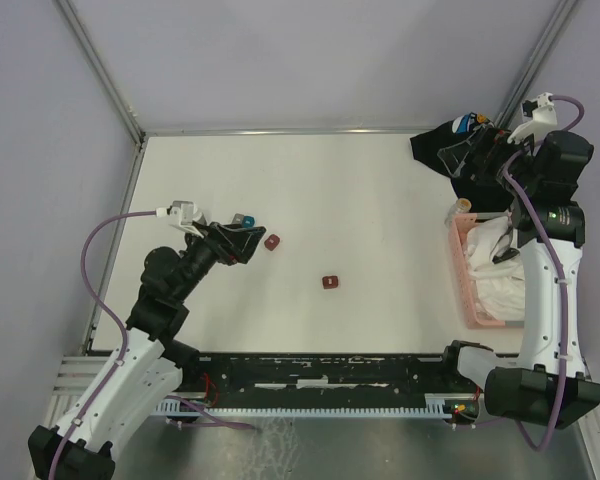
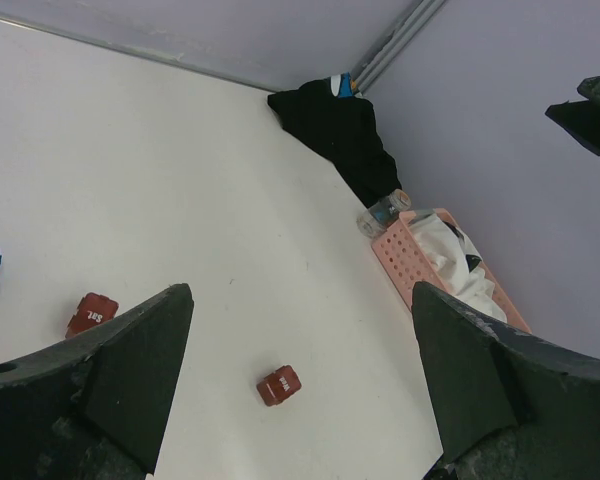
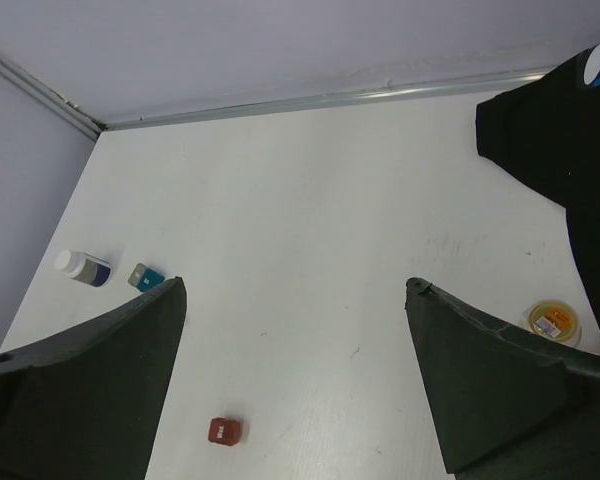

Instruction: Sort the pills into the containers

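Top view: left gripper and right gripper both gape wide, empty, one red box just beside the left tips, second red box mid-table, vial against the pink basket; left wrist: both boxes lie flat, square, no long axis; right wrist: the vial's amber top faces the camera.

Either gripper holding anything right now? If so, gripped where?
Nothing is held: the left gripper and the right gripper are both open, with nothing between their jaws.
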{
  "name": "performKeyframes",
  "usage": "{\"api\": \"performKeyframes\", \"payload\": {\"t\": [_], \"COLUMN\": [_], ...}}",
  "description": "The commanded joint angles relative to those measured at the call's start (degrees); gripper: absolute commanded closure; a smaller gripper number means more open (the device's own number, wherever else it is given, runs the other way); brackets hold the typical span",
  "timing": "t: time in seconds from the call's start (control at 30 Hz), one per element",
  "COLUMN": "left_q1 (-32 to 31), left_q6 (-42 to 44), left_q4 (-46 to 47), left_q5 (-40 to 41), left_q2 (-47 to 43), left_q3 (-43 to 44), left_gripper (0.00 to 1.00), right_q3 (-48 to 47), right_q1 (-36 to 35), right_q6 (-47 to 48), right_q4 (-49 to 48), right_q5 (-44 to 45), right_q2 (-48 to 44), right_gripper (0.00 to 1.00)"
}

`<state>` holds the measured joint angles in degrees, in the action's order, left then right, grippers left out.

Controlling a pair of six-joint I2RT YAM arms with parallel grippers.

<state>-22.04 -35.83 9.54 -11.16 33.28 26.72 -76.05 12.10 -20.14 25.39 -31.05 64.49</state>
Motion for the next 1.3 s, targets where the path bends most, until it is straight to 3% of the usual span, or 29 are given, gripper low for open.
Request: {"api": "performKeyframes", "payload": {"t": [0.0, 0.4, 0.47, 0.53, 0.6, 0.63, 0.73, 0.8, 1.0, 1.27], "left_q1": [0.1, 0.1, 0.1, 0.1, 0.1, 0.1, -0.1, -0.9, -8.6, -11.1], "left_q6": [2.4, 1.2, 0.5, -0.1, -1.0, -1.3, -1.3, -0.4, 5.1, 22.8], "left_q4": [2.8, 5.5, 6.3, 6.7, 7.2, 7.3, 6.2, 2.1, -2.9, 4.6], "left_q5": [-1.3, -0.9, -0.5, 0.4, 1.9, 2.9, 8.3, 13.2, 27.1, 25.4], "left_q2": [-0.3, 0.8, 1.7, 2.8, 4.0, 4.7, 7.7, 11.5, 22.7, 37.1], "left_q3": [0.5, -2.0, -2.8, -3.7, -5.2, -5.6, -5.9, -4.2, -0.6, 1.4], "left_gripper": [0.04, 0.03, 0.04, 0.04, 0.05, 0.06, 0.17, 0.19, 0.20, 0.20], "right_q3": [-1.8, 0.6, 3.1, 6.6, 9.5, 9.6, 5.9, 6.7, 13.2, 14.2], "right_q1": [0.0, 0.0, 0.0, -0.5, -2.6, -4.0, -11.1, -16.0, -18.0, -19.1], "right_q6": [-1.0, -1.2, 1.0, 1.1, -3.1, -1.9, 20.3, 27.9, 28.9, 31.5], "right_q4": [-1.8, -5.5, -9.0, -16.9, -22.6, -19.9, 0.9, 6.6, 2.6, 4.4], "right_q5": [-1.5, -7.3, -15.7, -29.6, -35.8, -36.5, -30.6, -25.7, -26.1, -26.2], "right_q2": [-1.2, -0.8, -0.4, 0.3, 1.3, 1.7, 2.3, 2.2, 2.2, 5.0], "right_gripper": [0.01, 0.01, 0.01, 0.01, 0.01, 0.01, 0.00, 0.00, 0.00, 0.00]}}
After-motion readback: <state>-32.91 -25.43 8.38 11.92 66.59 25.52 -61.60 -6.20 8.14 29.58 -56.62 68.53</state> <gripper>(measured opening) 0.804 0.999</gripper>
